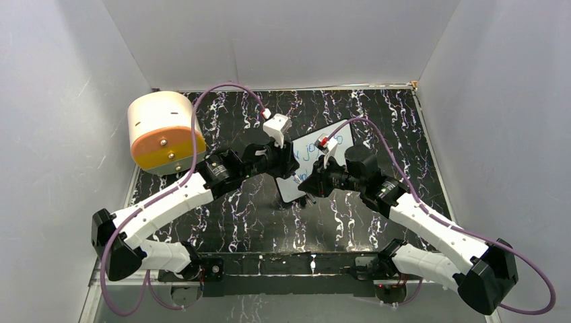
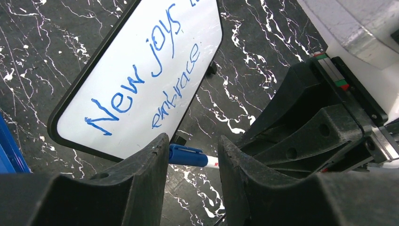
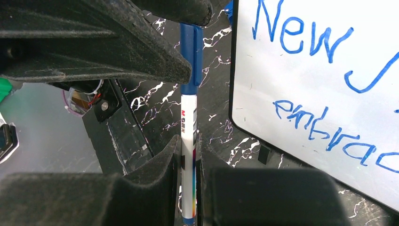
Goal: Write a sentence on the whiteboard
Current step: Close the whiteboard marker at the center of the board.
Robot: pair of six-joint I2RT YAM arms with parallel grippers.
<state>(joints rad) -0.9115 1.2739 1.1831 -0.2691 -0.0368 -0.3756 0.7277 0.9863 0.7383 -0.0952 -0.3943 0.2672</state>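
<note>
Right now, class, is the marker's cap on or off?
On: the blue cap sits flush on the white marker, which the right pincer clamps.

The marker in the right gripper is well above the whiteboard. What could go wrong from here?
1. The left gripper stands open, with its fingers on either side of the blue cap. Closing off-centre might tilt the marker in the shut right gripper.
2. The whiteboard lies well below both grippers, so a move too far down could nudge it or smear the sentence.
</note>
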